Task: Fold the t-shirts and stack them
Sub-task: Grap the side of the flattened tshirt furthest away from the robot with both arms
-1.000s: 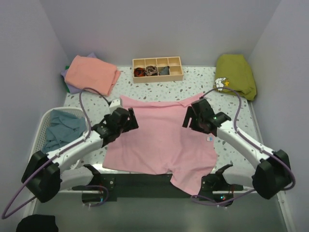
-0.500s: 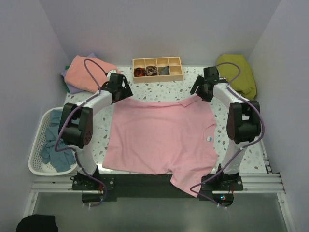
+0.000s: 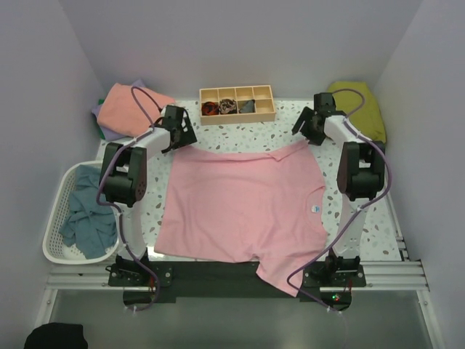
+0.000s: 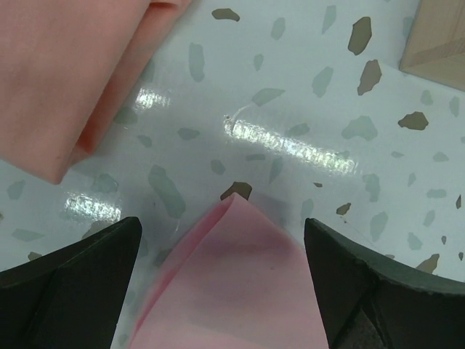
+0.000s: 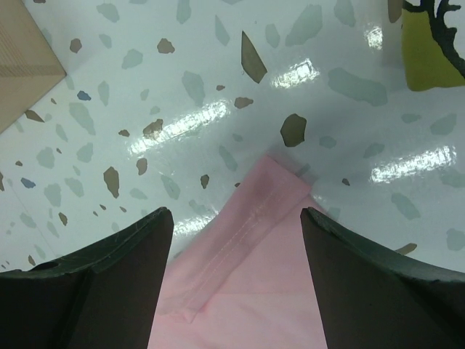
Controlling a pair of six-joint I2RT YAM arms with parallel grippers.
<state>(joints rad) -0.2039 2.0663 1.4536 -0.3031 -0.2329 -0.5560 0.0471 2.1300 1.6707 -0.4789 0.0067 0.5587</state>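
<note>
Pink t-shirt (image 3: 240,207) lies spread flat mid-table (image 3: 283,123), its near flap reaching over the dark strip (image 3: 211,276) at 6 o'clock. Left hand (image 3: 180,135) at the shirt's 11 o'clock corner: fingers (image 4: 73,276) spread, cloth tip between them, not pinched. Right hand (image 3: 309,131) at the 1 o'clock corner: fingers (image 5: 94,283) spread likewise, hemmed corner between them, not gripped. Folded salmon t-shirt (image 3: 134,109) on a lavender one (image 3: 102,129) at 10 o'clock. Teal-blue t-shirts (image 3: 83,211) in a white basket (image 3: 51,251) at 8 o'clock. Wooden tray (image 3: 236,116) at 12 o'clock, olive-green garment (image 3: 360,109) at 2 o'clock
</note>
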